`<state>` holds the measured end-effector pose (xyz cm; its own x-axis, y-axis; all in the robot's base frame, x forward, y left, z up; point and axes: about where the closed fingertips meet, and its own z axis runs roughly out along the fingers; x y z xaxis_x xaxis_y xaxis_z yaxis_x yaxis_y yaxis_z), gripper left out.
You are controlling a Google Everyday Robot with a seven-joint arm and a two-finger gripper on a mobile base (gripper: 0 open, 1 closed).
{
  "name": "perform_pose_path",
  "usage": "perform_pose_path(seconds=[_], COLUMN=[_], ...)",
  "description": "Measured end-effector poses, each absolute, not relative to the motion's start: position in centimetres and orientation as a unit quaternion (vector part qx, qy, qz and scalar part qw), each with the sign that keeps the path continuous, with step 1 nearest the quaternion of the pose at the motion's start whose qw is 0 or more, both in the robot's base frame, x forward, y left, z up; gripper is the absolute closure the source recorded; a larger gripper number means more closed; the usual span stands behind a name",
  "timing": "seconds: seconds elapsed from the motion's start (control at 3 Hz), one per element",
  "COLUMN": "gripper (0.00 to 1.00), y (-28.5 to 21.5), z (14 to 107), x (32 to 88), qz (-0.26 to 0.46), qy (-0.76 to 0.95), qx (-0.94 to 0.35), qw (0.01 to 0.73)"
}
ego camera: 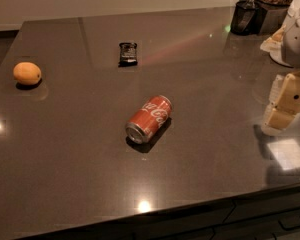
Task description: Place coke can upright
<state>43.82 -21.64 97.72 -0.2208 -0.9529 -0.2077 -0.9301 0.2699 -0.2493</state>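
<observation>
The coke can (149, 119) is red with white script and a silver end. It lies on its side near the middle of the dark glossy counter (80, 154), with its silver end pointing toward the front left. My gripper (277, 109) is at the right edge of the view, well above the counter. It is well to the right of the can and apart from it, and it holds nothing that I can see. The white arm (297, 29) rises behind it at the upper right.
An orange fruit (27, 73) sits at the far left. A small dark wrapped snack bar (128, 53) lies behind the can. Dark containers (247, 16) stand at the back right corner. The counter's front edge runs along the bottom, with drawers (270, 219) below it.
</observation>
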Motion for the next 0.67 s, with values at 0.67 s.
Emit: perform_pose_path(seconds=[0.67], gripper=[0.00], y=[-20.4], z=[97.8], x=[45.0], qz=[-0.030], qy=[0.763], qx=[-0.623], qw=[0.170])
